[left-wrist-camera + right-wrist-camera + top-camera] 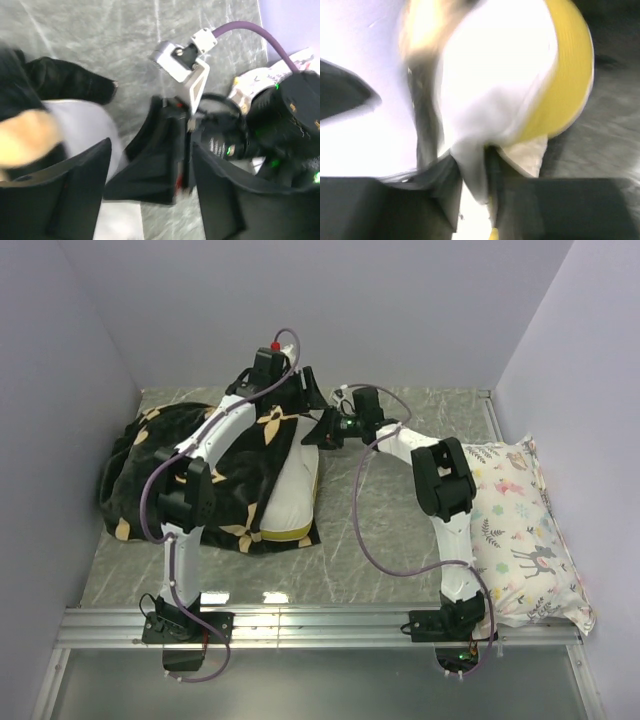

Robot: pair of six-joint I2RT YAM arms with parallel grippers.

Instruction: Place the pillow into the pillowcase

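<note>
- Right gripper (475,180) sits closest to its own lens. Its jaws look clenched on a thin fold of white cloth at a corner of the pillow (495,75). That view is blurred, so I cannot tell how deep the bite goes.
- From above, the pillow lies left of the worktop's (400,530) middle. Its left flank is under the pillowcase (190,455). Its right side and yellow band (288,533) are bare, with the band facing the near edge.
- Most of the pillowcase is heaped toward the left edge, so the pillow looks only partly in.
- Left gripper (308,392) hovers over the pillow's far end, released and grasping nothing. Its wrist view shows the right gripper just beyond its spread fingers (75,190).
- Slip risk: the pinch takes only loose cover cloth, so a hard pull or push could tug it free of the jaws.
- Drag risk: nothing holds the case's mouth, so shoving the pillow leftward could push the whole plush heap toward the left edge rather than seat the pillow inside.
- Collision risk: the two grippers are very near each other at the far end, so closing or swinging either one could knock the other.
- Deer-print pillow (520,530) lies along the right edge, just beside the right arm, which could brush it on a wide sweep.
</note>
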